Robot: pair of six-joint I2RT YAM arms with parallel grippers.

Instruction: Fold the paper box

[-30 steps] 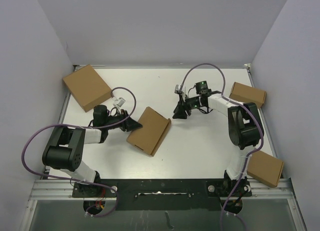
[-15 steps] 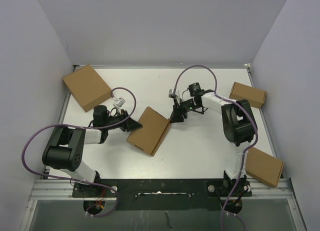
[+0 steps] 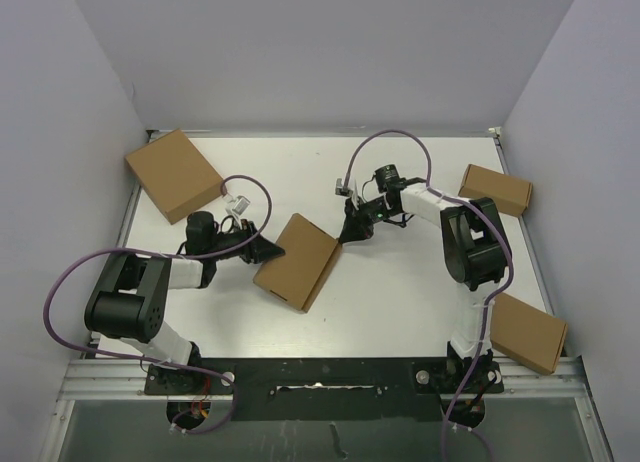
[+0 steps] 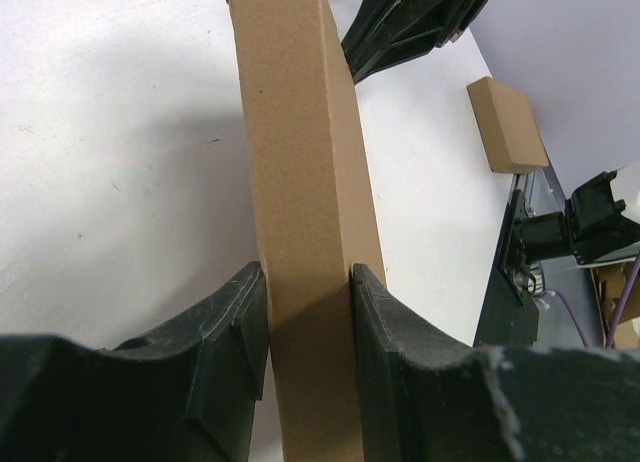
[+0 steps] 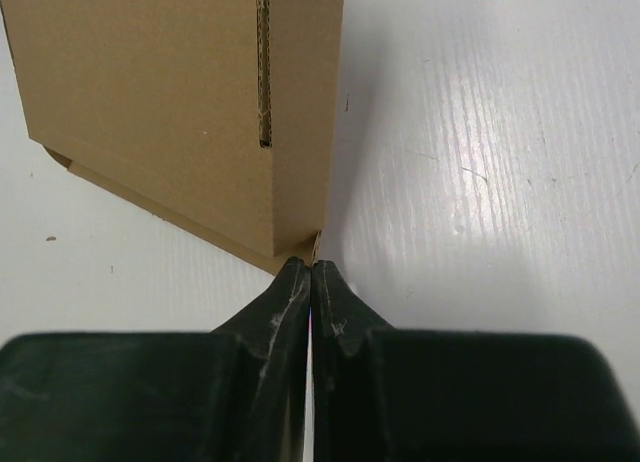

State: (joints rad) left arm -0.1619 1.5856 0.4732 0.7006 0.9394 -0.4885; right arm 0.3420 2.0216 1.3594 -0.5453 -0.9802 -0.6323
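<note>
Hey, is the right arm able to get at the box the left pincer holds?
Likely yes: the right pincer, shut, has its tips at a corner of the cardboard box, nothing between.

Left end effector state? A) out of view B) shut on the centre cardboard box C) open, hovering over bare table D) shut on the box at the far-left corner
B: in the left wrist view the left end effector has both fingers pressed against opposite faces of the centre cardboard box.
</note>
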